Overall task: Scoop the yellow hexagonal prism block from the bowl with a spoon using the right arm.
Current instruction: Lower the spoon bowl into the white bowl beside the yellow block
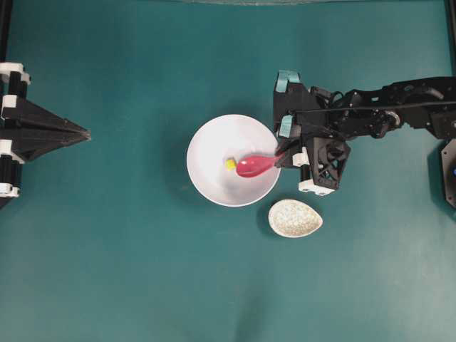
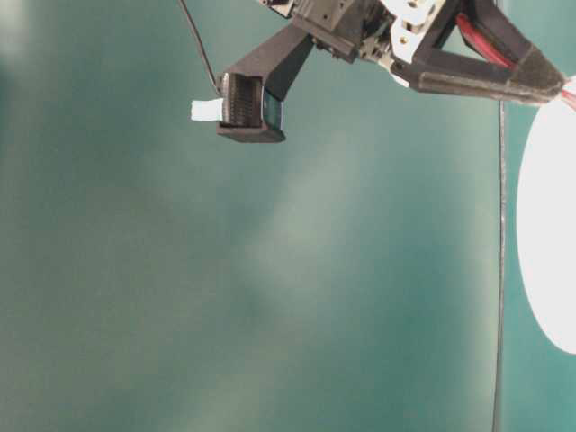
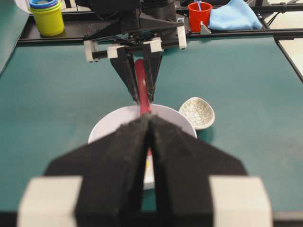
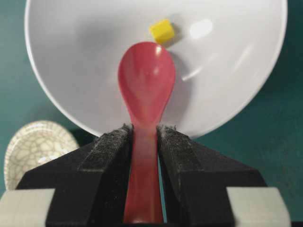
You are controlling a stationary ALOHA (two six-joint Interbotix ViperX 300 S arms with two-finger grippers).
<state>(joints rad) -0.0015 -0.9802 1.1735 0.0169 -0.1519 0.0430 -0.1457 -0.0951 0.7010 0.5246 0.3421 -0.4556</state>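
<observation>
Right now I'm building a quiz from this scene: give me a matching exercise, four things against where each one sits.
1 spoon
2 yellow block
3 spoon rest
4 left gripper

a shut, holding nothing, away from the dishes
b on the table beside the bowl
c clamped in the right gripper
d loose in the bowl, just past the scoop's tip

Pairs: 1-c, 2-d, 3-b, 4-a

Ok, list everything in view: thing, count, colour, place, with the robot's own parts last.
Large round white bowl: one, white, mid-table.
Tiny yellow block: one, yellow, inside the bowl just past the spoon's tip.
Glossy pink-red soup spoon: one, pink-red, scoop in the bowl, handle in the right jaws.
Speckled beige egg-shaped dish: one, beside the bowl.
Yellow cup, red cup, blue cloth: one each, far table edge.
Left gripper: black, jaws shut, empty.
Right gripper: black, shut on the spoon.
</observation>
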